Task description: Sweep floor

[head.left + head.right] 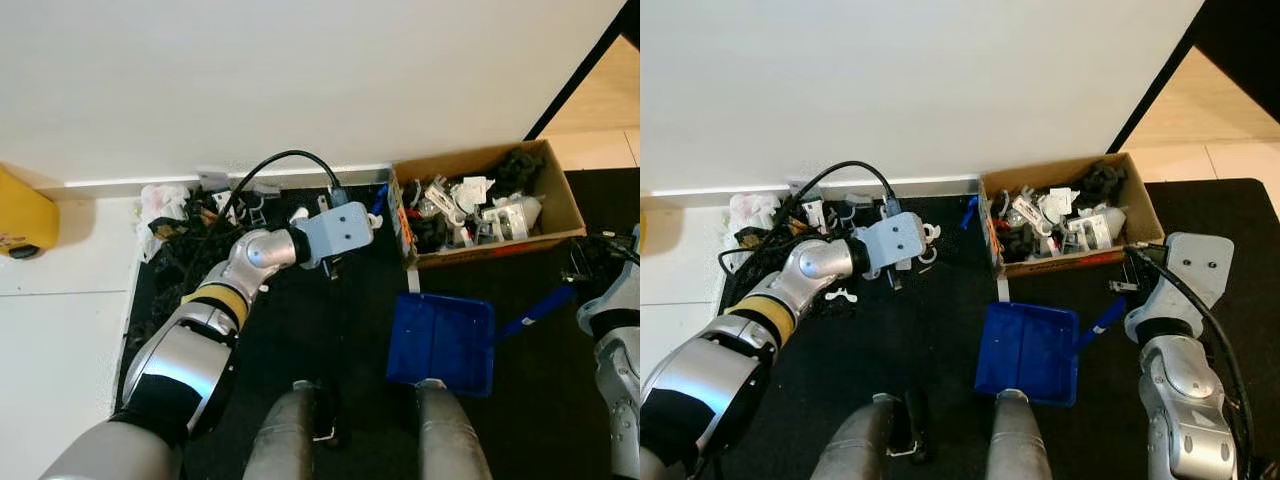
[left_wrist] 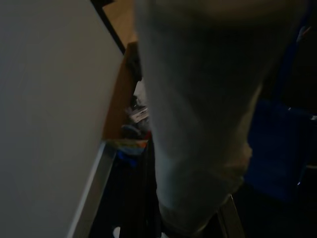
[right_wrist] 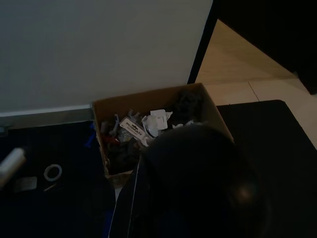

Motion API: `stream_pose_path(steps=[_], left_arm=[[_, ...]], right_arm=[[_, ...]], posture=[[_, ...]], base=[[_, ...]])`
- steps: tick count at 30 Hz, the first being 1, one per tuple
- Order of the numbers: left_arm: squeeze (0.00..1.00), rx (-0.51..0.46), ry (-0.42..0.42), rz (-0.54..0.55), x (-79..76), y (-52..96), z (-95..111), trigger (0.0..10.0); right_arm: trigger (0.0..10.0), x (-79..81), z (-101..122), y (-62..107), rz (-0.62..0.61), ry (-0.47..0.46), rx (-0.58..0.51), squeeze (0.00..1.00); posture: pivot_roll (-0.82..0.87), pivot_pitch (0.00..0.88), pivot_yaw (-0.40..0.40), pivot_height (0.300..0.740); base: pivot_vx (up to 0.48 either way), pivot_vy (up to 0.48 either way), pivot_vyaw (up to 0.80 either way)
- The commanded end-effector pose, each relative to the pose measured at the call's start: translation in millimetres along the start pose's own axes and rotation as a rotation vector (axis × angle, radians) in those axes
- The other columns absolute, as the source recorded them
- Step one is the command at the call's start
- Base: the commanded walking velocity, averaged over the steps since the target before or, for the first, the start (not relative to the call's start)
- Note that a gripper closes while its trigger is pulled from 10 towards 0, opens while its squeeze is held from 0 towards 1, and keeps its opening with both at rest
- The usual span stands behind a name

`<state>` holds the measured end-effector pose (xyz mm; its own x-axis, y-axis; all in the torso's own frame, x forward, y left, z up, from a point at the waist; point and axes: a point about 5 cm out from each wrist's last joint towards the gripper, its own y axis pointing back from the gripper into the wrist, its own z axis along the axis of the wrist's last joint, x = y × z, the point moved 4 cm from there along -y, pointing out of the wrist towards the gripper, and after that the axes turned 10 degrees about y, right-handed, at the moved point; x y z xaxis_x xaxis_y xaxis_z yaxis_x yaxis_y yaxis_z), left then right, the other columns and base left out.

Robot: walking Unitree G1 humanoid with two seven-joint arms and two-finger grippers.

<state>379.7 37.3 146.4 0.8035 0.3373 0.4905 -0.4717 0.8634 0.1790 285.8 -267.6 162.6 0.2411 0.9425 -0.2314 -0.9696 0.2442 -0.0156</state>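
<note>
Dustpan (image 1: 440, 342): blue, on the black floor mat (image 1: 330, 340), at 1 o'clock, handle toward 3.
Right tool (image 1: 1130, 285): near dustpan handle; grip unclear.
Left tool (image 1: 335, 268): 11 o'clock, beside litter (image 1: 185, 225); grip unclear.
Box (image 1: 480, 205): 1 o'clock, full of scraps.

head eyes: look down | wrist views: near | shared: cardboard box (image 1: 487, 203)

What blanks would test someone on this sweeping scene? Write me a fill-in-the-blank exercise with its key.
1. The dustpan lying on the black mat is ____ in colour.
2. The cardboard box full of scraps stands against the ____.
3. The loose litter is piled on the robot's ____ side of the box.
4. The left gripper reaches out over the ____.

Missing words: blue; wall; left; mat
</note>
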Motion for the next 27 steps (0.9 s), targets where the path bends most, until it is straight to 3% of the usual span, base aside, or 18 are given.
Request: stream_pose_path(steps=[1, 5, 7, 12, 15, 19, 20, 27], left_arm=[[0.00, -0.023, 0.029, -0.023, -6.9, -4.4, 1.9, 10.0], [0.00, -0.045, 0.057, -0.027, -9.4, -7.9, 4.9, 10.0], [0.00, -0.074, 0.146, -0.058, -14.2, -12.4, 7.9, 10.0], [0.00, -0.114, 0.238, -0.094, -16.3, -14.9, 12.8, 10.0], [0.00, -0.159, 0.339, -0.182, -21.1, -16.3, 19.4, 10.0], [0.00, -0.172, 0.383, -0.244, -24.8, -15.5, 21.5, 10.0], [0.00, -0.182, 0.422, -0.304, -27.6, -13.3, 23.0, 10.0], [0.00, -0.226, 0.481, -0.428, -28.3, -2.5, 28.5, 10.0]], right_arm=[[10.0, 0.7, -13.6, 5.9, 0.013, -0.008, 0.062, 0.00], [10.0, -1.3, -11.5, 7.2, 0.014, -0.003, 0.062, 0.00], [10.0, -4.4, -10.1, 7.8, 0.016, 0.003, 0.063, 0.00], [10.0, -4.1, -9.3, 6.8, 0.024, 0.008, 0.065, 0.00], [10.0, -0.7, -6.6, 3.2, 0.031, 0.002, 0.057, 0.00], [10.0, 1.6, -6.8, 2.0, 0.034, -0.003, 0.055, 0.00], [10.0, 3.8, -7.1, 1.4, 0.038, -0.009, 0.056, 0.00], [10.0, 7.7, -7.2, -2.2, 0.038, -0.026, 0.051, 0.00]], posture=[[-0.23, 0.440, 0.094, 0.740], [-0.24, 0.446, 0.090, 0.740], [-0.24, 0.448, 0.080, 0.740], [-0.24, 0.441, 0.080, 0.740], [-0.23, 0.433, 0.082, 0.740], [-0.22, 0.426, 0.087, 0.740], [-0.21, 0.423, 0.089, 0.740], [-0.17, 0.405, 0.105, 0.740]], base=[[0.000, 0.000, 0.00], [0.000, 0.000, 0.00], [0.000, 0.000, 0.00], [0.000, 0.000, 0.00], [0.000, 0.000, 0.00], [0.000, 0.000, 0.00], [0.000, 0.000, 0.00], [0.000, 0.000, 0.00]])
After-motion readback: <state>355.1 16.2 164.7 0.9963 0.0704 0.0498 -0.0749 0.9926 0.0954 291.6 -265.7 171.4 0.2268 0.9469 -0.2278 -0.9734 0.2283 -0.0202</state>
